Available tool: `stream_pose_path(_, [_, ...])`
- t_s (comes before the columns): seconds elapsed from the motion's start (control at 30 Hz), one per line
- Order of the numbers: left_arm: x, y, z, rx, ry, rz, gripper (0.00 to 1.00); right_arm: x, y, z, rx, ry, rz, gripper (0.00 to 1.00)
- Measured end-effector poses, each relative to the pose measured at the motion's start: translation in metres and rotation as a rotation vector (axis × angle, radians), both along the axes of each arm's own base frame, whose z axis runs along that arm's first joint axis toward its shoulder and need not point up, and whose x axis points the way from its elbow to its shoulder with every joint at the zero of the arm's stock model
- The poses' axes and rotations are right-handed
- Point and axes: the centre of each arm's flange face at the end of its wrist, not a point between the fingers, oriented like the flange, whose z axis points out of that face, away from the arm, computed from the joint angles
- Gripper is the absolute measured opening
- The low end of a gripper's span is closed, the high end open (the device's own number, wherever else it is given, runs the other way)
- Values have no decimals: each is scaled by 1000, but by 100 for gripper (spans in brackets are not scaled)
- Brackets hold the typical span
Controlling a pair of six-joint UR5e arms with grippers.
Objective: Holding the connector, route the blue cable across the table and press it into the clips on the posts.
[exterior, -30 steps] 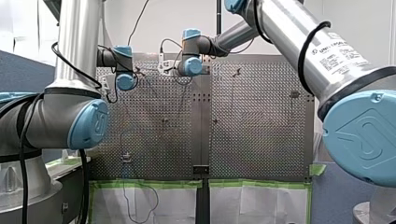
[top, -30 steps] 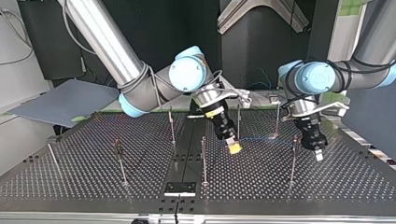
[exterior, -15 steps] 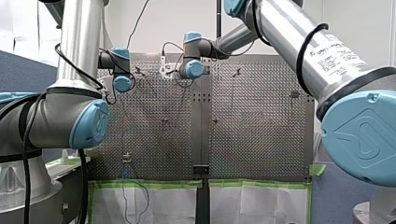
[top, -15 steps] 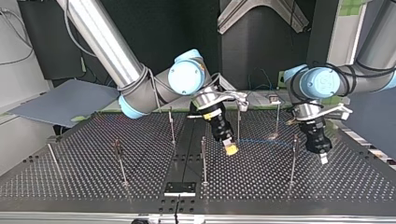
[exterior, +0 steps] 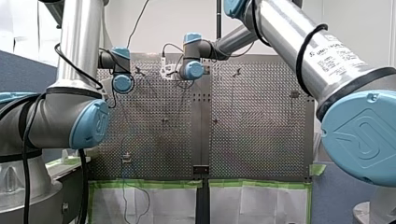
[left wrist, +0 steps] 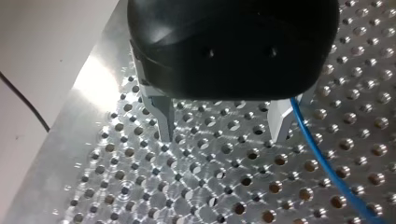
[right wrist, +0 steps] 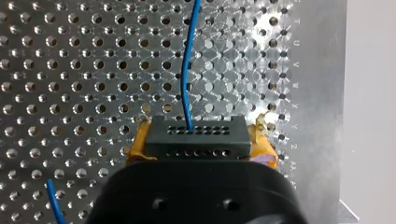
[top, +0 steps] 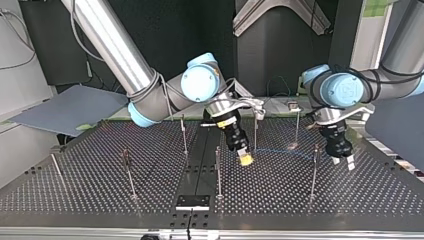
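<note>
In the right wrist view my right gripper [right wrist: 198, 142] has its yellow pads shut on the black connector [right wrist: 196, 133]. The blue cable [right wrist: 187, 65] runs from the connector straight ahead over the perforated plate. In the top view that gripper [top: 245, 159] hangs low near the middle posts, and the cable [top: 285, 151] stretches thinly toward a post [top: 314, 172] at the right. My left gripper [top: 344, 161] stands beside that post. Its metal fingers [left wrist: 164, 116] are open with nothing between them, and the cable [left wrist: 322, 158] passes just outside one finger.
Several thin posts rise from the plate, among them one [top: 218, 170] by the centre seam, two behind [top: 255, 132] [top: 297, 130], and others at the top view's left [top: 129, 175]. A black block [top: 192, 202] sits at the plate's near edge. Green tape [exterior: 149, 183] edges the plate in the front view.
My left gripper has opened and no longer grips the cable; it sank slightly by the right post. My right gripper shifted a little to the top view's left with the connector.
</note>
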Motion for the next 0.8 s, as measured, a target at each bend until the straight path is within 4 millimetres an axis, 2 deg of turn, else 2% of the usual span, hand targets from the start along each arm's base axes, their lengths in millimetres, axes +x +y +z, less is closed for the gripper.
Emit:
stream_pose_path(0.2, [-9,-9,-2,8,47,-12,100,-2,-3,-10,18,17,-33,0])
stream_pose_path(0.4, [-32,-16,-3,3,96,-22,100,1,-7,-29,37,41,-46,0])
stream_pose_path(0.8, [-78,-28,-3,-8,174,-47,100,1,-7,-34,43,46,-46,0])
